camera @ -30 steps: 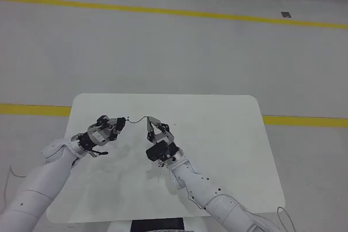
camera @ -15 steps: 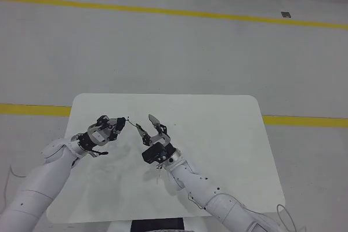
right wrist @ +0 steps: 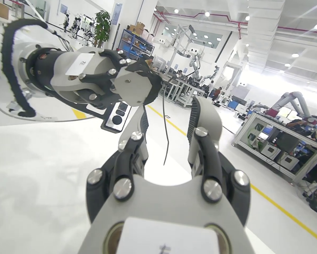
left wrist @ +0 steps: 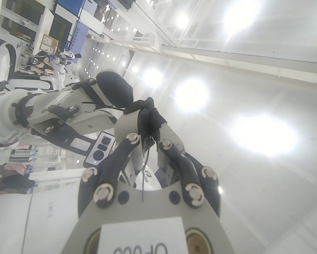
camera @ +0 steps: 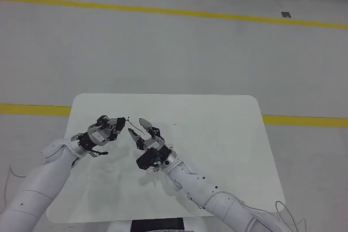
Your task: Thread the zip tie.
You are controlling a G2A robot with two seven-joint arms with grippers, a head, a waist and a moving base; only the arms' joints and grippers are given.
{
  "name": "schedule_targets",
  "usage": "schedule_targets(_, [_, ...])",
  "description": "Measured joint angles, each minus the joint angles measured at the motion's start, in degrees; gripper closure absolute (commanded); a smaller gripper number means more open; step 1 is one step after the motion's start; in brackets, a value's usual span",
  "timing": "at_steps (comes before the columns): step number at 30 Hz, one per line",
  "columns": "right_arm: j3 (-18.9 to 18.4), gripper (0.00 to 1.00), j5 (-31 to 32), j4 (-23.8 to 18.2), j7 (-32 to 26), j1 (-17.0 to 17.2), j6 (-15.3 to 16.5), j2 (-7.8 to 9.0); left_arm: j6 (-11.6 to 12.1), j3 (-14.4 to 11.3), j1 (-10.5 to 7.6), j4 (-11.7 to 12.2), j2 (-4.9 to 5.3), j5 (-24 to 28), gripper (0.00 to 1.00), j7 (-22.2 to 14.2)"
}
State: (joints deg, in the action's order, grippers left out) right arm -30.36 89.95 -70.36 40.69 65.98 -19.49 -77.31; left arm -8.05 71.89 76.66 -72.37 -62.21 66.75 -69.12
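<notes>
The zip tie [right wrist: 164, 130] is a thin black strand hanging free from my left gripper [right wrist: 149, 72], which is shut on its upper part. In the left wrist view the left gripper [left wrist: 148, 116] pinches the zip tie [left wrist: 145, 159], whose tail runs back toward the wrist. My right gripper [right wrist: 171, 107] is open, and the hanging strand passes between its fingers without touching them. From above, the left gripper [camera: 117, 123] and the right gripper [camera: 137, 128] are close together over the white table [camera: 220, 116], with the zip tie [camera: 127, 120] between them.
The table's surface is bare around both arms. Its edges are well away from the grippers, with free room to the right and toward the far side. Yellow floor lines [camera: 313, 121] run beyond it.
My right gripper has opened and let go of the zip tie's free end, then moved left toward the left gripper. The strand no longer spans between them. The left arm has kept still.
</notes>
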Motion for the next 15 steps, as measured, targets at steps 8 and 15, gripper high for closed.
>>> schedule_targets(8, [0.7,0.78,0.0,-0.2,0.7,-0.4,0.0,0.07,0.0,0.0,0.00,0.0,0.00,0.0,1.00,0.0])
schedule_targets(15, [1.0,1.00,0.0,0.1,0.2,-0.7,0.0,-0.11,0.0,0.0,0.00,0.0,0.00,0.0,1.00,0.0])
